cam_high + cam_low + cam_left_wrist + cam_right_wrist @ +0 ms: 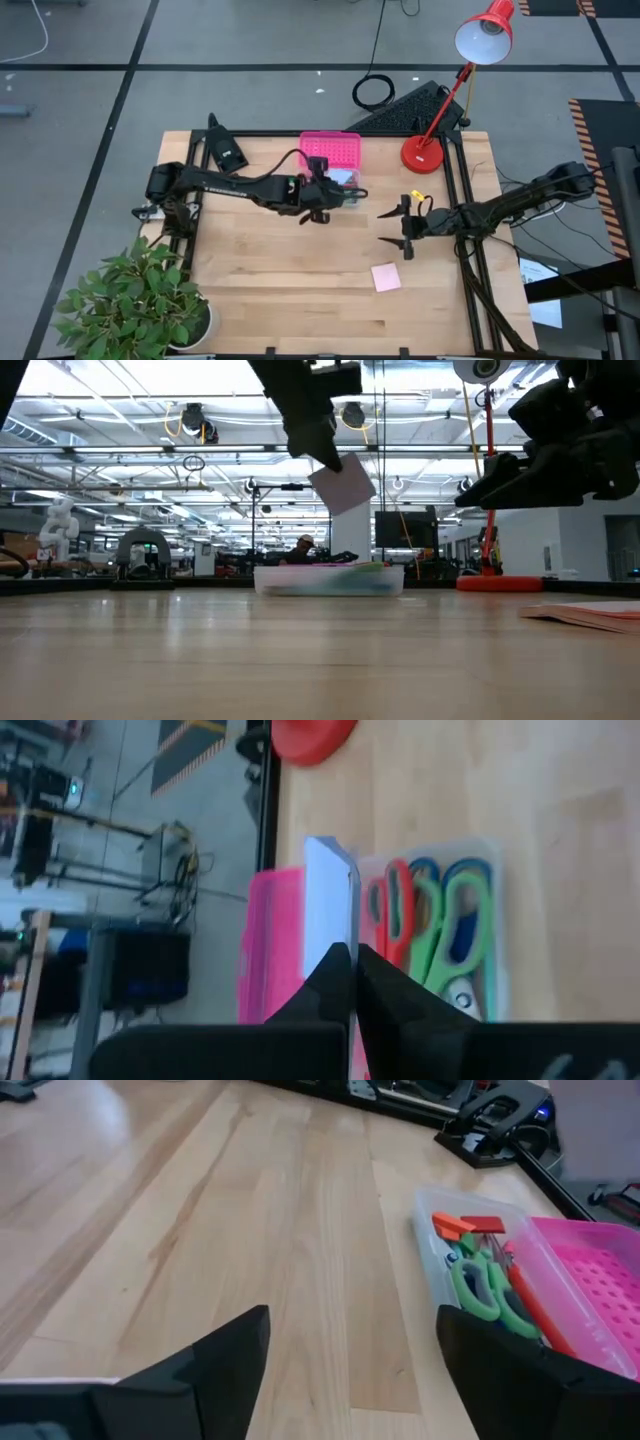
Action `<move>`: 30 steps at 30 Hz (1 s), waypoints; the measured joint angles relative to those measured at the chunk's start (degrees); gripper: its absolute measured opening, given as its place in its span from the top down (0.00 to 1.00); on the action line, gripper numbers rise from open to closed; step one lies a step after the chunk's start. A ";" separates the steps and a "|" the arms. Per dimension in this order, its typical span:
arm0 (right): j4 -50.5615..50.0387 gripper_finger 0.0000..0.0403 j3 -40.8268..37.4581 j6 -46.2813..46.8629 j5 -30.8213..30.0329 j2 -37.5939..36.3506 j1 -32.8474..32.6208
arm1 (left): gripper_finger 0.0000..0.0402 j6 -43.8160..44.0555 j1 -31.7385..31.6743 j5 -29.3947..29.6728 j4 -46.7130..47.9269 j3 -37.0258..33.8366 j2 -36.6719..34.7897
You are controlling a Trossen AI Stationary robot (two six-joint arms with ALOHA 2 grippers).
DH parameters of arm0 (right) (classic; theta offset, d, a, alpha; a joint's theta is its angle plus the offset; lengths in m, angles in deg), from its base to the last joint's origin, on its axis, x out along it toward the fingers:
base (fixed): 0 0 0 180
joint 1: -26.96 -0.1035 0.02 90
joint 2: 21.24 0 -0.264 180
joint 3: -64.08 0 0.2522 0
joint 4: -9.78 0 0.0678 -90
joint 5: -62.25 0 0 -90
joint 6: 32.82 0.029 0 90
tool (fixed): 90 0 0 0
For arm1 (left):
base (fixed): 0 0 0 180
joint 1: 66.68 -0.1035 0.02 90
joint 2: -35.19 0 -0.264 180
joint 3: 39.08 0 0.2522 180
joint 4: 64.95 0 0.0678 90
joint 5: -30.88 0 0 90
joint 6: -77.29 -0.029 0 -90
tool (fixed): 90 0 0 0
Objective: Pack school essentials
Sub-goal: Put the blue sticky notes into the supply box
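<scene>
**Left claw holds a notepad over the box; right claw waits open**

A wooden desk (290,270) is seen from above. Near its far edge sits a clear box (345,184) with its pink lid (331,152) folded open behind it.

The left claw (322,192) hangs just above the box, its fingers pinched shut on a pale blue notepad (328,900). From desk height the notepad (342,484) hangs tilted in the air, clear above the box (328,579).

Inside the box lie scissors (430,935) with red, green and blue handles, side by side. Two small erasers (468,1225), one orange-red and one red, lie at one end of the box.

The right claw (405,229) hovers above the desk, to the right of the box and apart from it. Its fingers are spread wide and hold nothing.

A pink notepad (386,277) lies flat on the desk, on the near side of the right claw.

A red lamp (470,70) stands at the far right corner. A potted plant (140,295) sits at the near left corner.
</scene>
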 joint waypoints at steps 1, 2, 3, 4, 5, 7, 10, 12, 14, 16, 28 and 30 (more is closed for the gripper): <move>-0.25 0.31 0.00 0.00 0.01 -0.40 0.00 | 0.99 0.43 -0.40 0.25 0.16 -0.05 0.16; -0.56 0.32 0.00 0.01 0.00 -0.72 0.00 | 0.98 1.23 -0.91 0.35 0.11 -0.05 0.55; -0.72 0.32 0.00 0.02 -0.01 -0.98 0.00 | 0.98 2.55 -1.38 0.52 -0.12 -0.03 1.02; -0.93 0.33 0.00 0.02 0.00 -1.30 0.00 | 0.98 3.95 -1.85 0.54 -0.06 0.01 1.48; -1.31 0.33 0.00 0.04 -0.01 -1.63 0.00 | 0.99 5.02 -2.31 0.54 0.23 0.01 2.16; -1.74 0.34 0.00 0.70 -0.01 -2.03 0.02 | 0.99 6.71 -2.97 0.54 1.21 -0.04 3.50; -2.40 0.35 0.00 1.83 -0.01 -2.24 0.07 | 0.98 9.53 -3.79 0.54 2.72 -0.08 4.79; -2.40 0.36 0.00 1.92 -0.06 -2.28 0.07 | 0.97 11.19 -4.20 0.68 4.23 -0.06 5.72; -2.58 0.36 0.00 1.88 -0.08 -2.28 0.09 | 0.98 12.42 -4.60 1.34 5.56 -0.05 6.53; -2.64 0.37 -0.02 1.68 -0.10 -2.28 0.09 | 0.99 13.79 -4.82 2.38 7.31 -0.08 6.85; -3.07 0.37 -0.02 1.66 -0.25 -2.28 0.20 | 0.99 18.06 -5.04 3.75 13.17 -0.02 9.68; -3.25 0.37 -0.02 2.03 -0.25 -2.28 0.18 | 0.97 18.02 -5.04 4.04 12.72 -0.07 10.56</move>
